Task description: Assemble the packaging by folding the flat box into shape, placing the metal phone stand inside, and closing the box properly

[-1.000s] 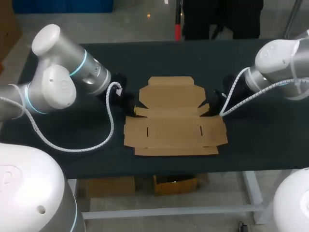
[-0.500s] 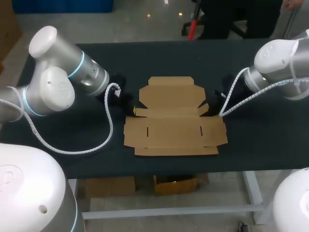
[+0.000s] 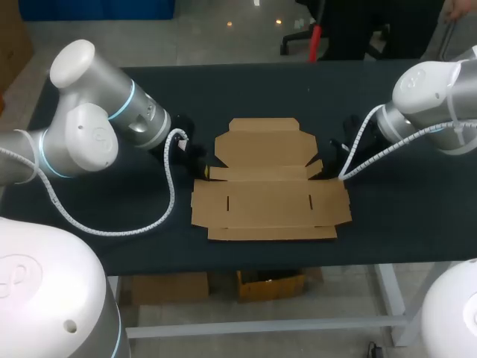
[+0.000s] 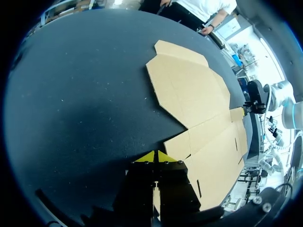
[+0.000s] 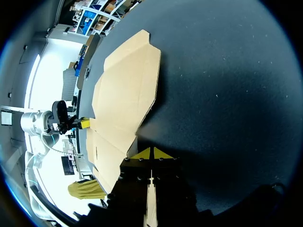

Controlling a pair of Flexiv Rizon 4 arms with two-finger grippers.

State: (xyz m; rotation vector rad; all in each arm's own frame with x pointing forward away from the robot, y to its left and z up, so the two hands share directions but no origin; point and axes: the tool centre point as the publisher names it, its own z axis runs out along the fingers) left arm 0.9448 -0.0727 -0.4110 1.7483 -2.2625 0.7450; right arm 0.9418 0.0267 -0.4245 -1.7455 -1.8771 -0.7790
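The left claw (image 4: 155, 156) had its two yellow tips pressed together, and nothing showed between them. It sat low, right at the left edge of the box (image 3: 268, 186). The right claw (image 5: 151, 153) had its tips pressed together too, right at the box's right edge. The box lay flat and open in the middle of the frame, on the dark table (image 3: 395, 216). The left arm (image 3: 97, 127) came in from the frame's left. The right arm (image 3: 428, 93) came in from the frame's right.
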